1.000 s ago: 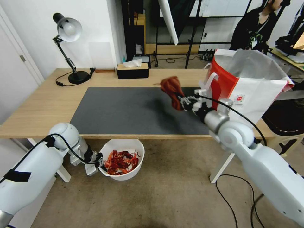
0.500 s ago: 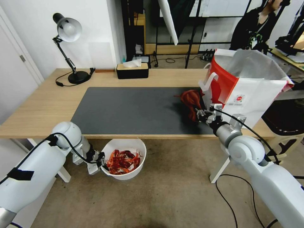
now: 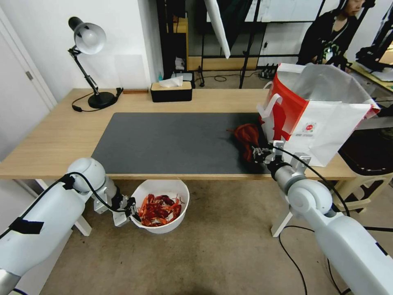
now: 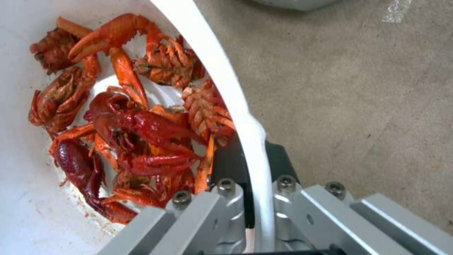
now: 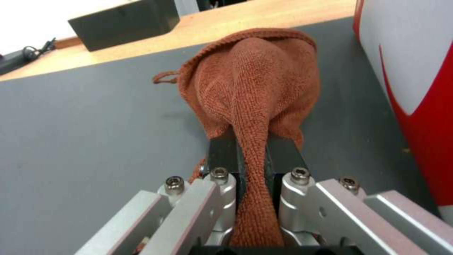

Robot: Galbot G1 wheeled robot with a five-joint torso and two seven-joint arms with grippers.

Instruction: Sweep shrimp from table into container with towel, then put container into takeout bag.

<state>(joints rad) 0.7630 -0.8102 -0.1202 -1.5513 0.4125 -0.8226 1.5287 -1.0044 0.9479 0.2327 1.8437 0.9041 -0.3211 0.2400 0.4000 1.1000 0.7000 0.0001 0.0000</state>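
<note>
Item 1: my left hand (image 3: 132, 212), below the bench's (image 3: 61, 131) near edge, clamped on the container's (image 3: 180, 194) rim, 1 finger (image 4: 226, 166) inside the wall and 1 outside.
Item 2: shrimp (image 4: 132, 120), piled in the container.
Item 3: my right hand (image 5: 252, 156), low over the dark mat (image 3: 172, 141), pinching the towel (image 5: 254, 85), which rests bunched on the mat just beside the takeout bag (image 3: 327, 123).

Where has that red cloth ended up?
In the head view the towel lies bunched on the dark mat at the table's right end, beside the takeout bag, with the right gripper shut on its near end.
</note>
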